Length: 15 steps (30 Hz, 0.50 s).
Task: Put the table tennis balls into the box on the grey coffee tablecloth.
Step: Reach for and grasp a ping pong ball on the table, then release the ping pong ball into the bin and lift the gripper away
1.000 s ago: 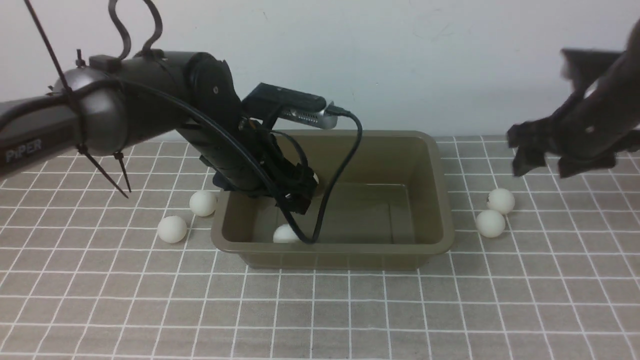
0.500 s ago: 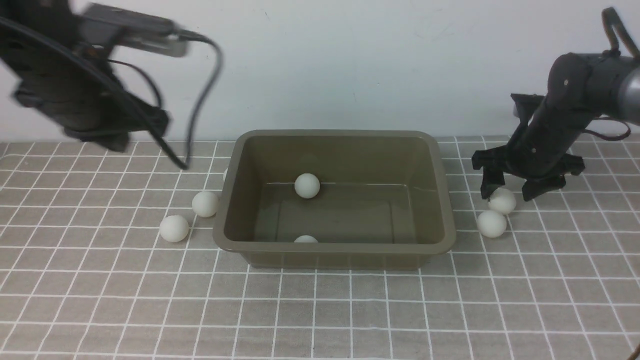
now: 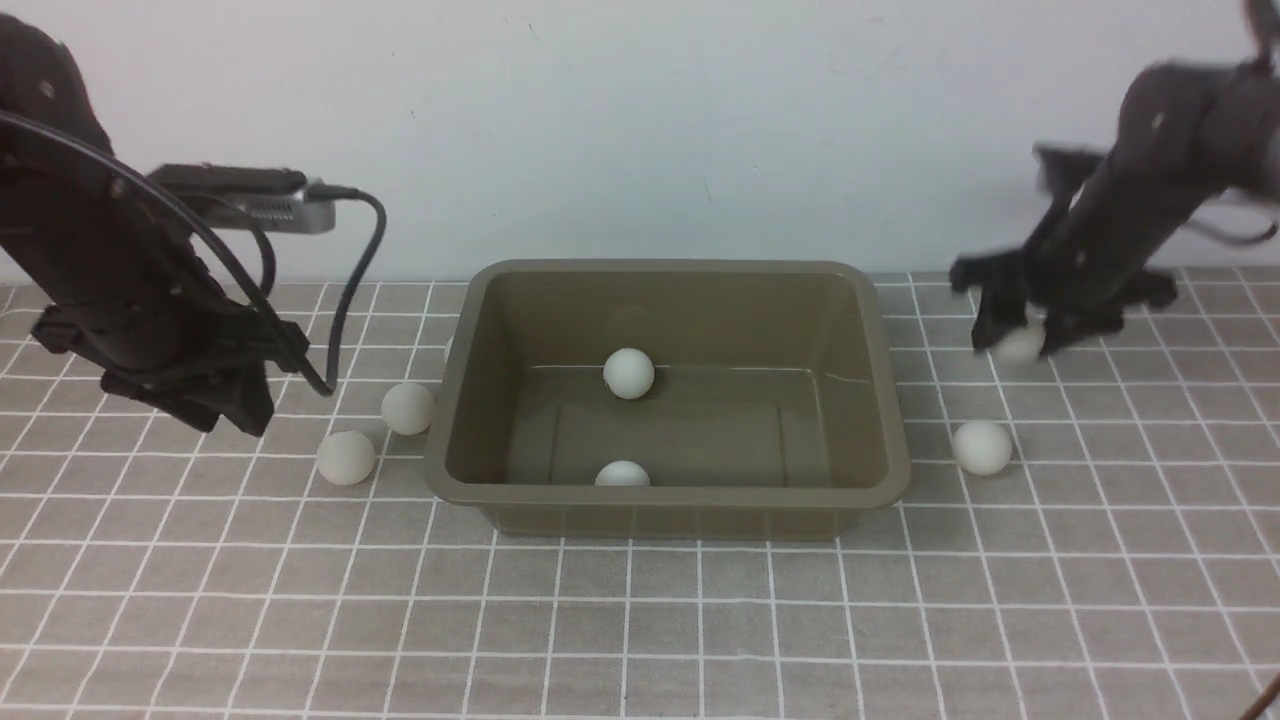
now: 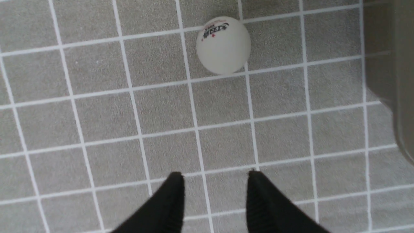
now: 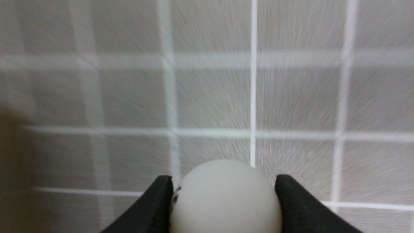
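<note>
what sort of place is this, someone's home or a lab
Most likely a robot test bench, not a home: black robot arms over a checked tablecloth, a bare white wall, and just a box and table tennis balls.

The box (image 3: 668, 497) is open from above; inside, a far ball (image 3: 629, 373) at 12 o'clock and a near ball (image 3: 622, 474) at 6 o'clock take little room, and the floor toward 3 o'clock is bare. At 9 o'clock of the box a rim ball (image 3: 408, 408) lies just beside the rim, with an outer ball (image 3: 346, 458) at 8 o'clock, so this side is narrow; the left gripper (image 3: 225, 405) hangs beyond them, jaws apart. At 3 o'clock a lone ball (image 3: 981, 447) lies apart from the rim, with a bare lane between. At 2 o'clock the right gripper (image 3: 1018, 335) grips a held ball (image 3: 1021, 347), and a stretch of bare table separates it from the box. At 6 o'clock the grey coffee tablecloth (image 3: 640, 620) is bare all across.
</note>
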{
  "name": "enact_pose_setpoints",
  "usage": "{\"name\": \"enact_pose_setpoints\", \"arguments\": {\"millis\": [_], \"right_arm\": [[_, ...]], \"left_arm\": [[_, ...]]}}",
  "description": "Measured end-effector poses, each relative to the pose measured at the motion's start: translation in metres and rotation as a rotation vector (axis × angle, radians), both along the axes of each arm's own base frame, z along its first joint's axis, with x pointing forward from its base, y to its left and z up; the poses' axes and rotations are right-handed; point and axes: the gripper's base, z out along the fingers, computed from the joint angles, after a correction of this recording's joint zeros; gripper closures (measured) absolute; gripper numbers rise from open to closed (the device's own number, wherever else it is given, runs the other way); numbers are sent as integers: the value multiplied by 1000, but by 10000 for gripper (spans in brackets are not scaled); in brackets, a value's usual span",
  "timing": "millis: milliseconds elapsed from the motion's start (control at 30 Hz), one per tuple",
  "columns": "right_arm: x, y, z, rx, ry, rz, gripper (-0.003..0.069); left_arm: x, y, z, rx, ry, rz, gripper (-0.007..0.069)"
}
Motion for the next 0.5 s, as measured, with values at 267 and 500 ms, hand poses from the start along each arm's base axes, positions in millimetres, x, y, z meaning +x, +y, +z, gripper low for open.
{"name": "enact_pose_setpoints", "arguments": {"millis": [267,500], "right_arm": [[-33,59,79,128,-157,290,299],[-37,114,42,172,-37,447,219]], "left_arm": [[27,-7,-50,-1,-5,-85,64],[40,-17,-82,13,-16,-113,49]]}}
